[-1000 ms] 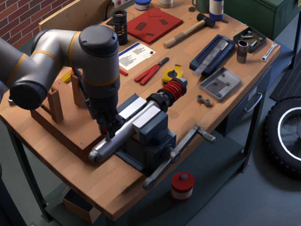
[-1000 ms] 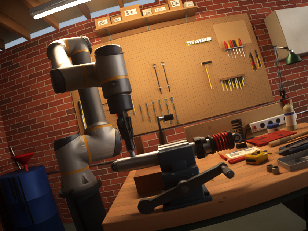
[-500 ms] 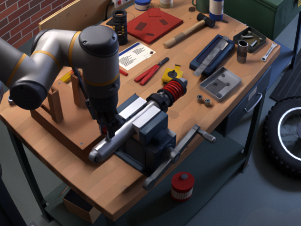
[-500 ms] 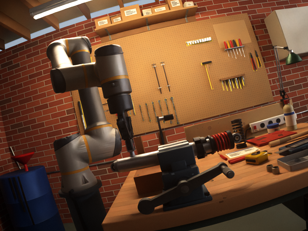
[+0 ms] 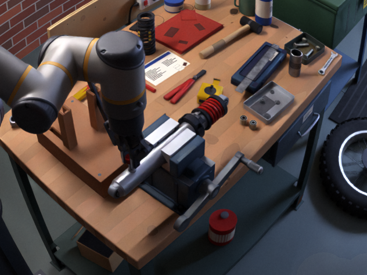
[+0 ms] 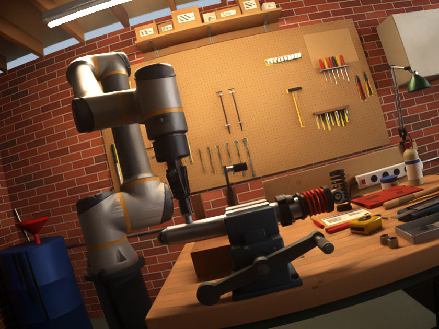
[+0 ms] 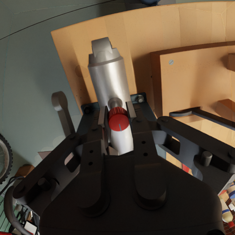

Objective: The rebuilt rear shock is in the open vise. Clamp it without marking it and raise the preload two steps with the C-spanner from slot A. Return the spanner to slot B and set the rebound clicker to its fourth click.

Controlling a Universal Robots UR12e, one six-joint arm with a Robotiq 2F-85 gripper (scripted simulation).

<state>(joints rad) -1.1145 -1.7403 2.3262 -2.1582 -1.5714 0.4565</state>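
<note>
The rear shock [image 5: 154, 159] [image 6: 227, 221] lies level in the blue vise [image 5: 180, 159] [image 6: 255, 240], its silver body between pale jaw pads and its red spring [image 5: 212, 108] [image 6: 315, 202] sticking out the far side. A small red rebound clicker knob [image 7: 118, 120] stands on the silver body near the free end, with a line mark on its top. The C-spanner [image 7: 184, 113] lies in a slot of the wooden rack [image 5: 80, 139]. My gripper [image 5: 130, 165] [image 6: 187, 216] [image 7: 117, 115] points straight down over the shock and is closed on the red clicker knob.
A pegboard of hand tools [image 6: 269, 95] hangs on the brick wall behind the bench. The vise handle [image 5: 213, 189] [image 6: 266, 265] juts over the front edge. Pliers [image 5: 183, 87], a yellow tape measure [image 5: 210, 90], trays and a mallet [image 5: 231, 35] lie farther along the bench.
</note>
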